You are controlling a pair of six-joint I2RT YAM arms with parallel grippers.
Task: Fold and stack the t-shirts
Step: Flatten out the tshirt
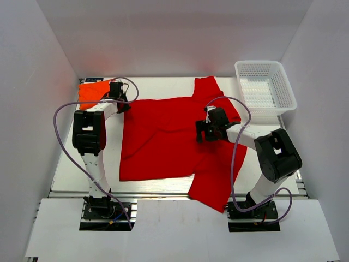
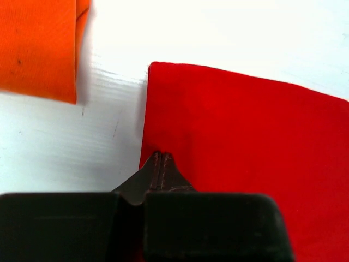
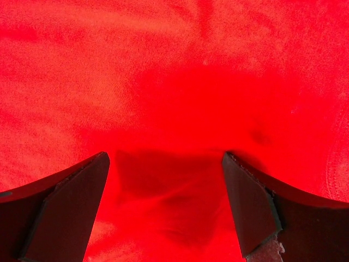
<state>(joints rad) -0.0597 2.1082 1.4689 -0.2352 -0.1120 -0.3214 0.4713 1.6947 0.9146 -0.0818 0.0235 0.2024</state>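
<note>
Two shirts make up this job, and I judge only one is finished. The orange t-shirt [image 2: 38, 46] lies ahead of my left jaws and off to their left. It is a compact folded piece with crisp edges, apart from the red cloth, with a strip of bare table [image 2: 82, 147] between them.

The red t-shirt [image 1: 163, 136] is the unfinished one. It lies opened out flat across the middle, with one sleeve reaching away beyond my right jaws and a flap draped over the near edge behind them.

My left gripper [image 2: 161, 161] has its jaws pressed together right on the shirt's left edge, just short of the corner ahead. I judge they are pinching that edge, though the tips hide the cloth itself. My right gripper [image 3: 164, 155] is spread wide, with red fabric filling the gap between the jaws and everything beyond them. It is low over the cloth and gripping nothing.

What remains, as I read it, is all the folding of the red shirt and then laying one shirt on the other. The white mesh basket [image 1: 286, 93] sits well off to the right of my right jaws.
</note>
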